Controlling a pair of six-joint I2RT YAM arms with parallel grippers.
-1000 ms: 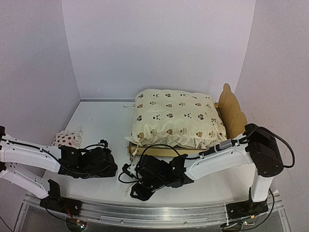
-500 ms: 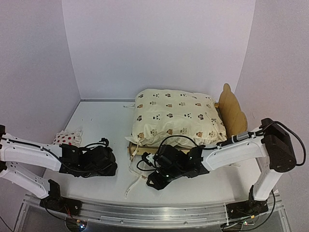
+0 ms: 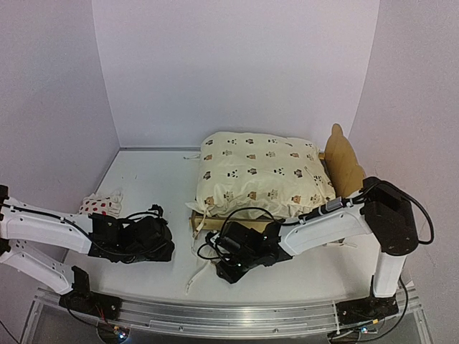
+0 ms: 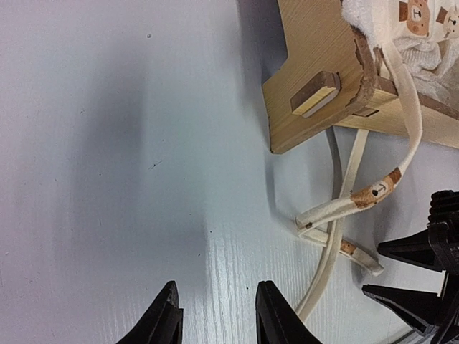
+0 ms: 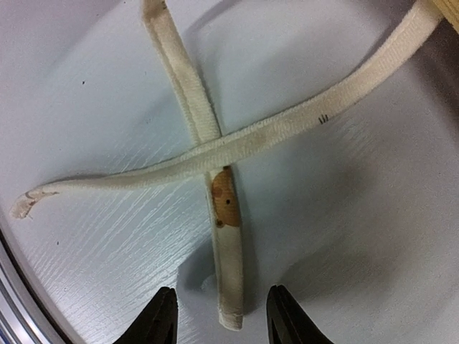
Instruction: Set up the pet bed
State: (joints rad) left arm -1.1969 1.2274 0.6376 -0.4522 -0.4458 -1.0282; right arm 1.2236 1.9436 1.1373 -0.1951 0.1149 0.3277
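Your right jaws stand apart astride a cream fabric tie strap [image 5: 229,272]. Yank it and the cream bear-print cushion [image 3: 258,172] could slide off the light plywood pet bed [image 3: 344,165], right of centre on the white tabletop [image 3: 150,179]. Left jaws gape empty.

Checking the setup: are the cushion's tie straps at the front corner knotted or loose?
Loose. Two straps lie crossed on the table, ends free, no knot.

One bed [image 3: 345,169], one cushion [image 3: 257,176], one pillow [image 3: 100,206]
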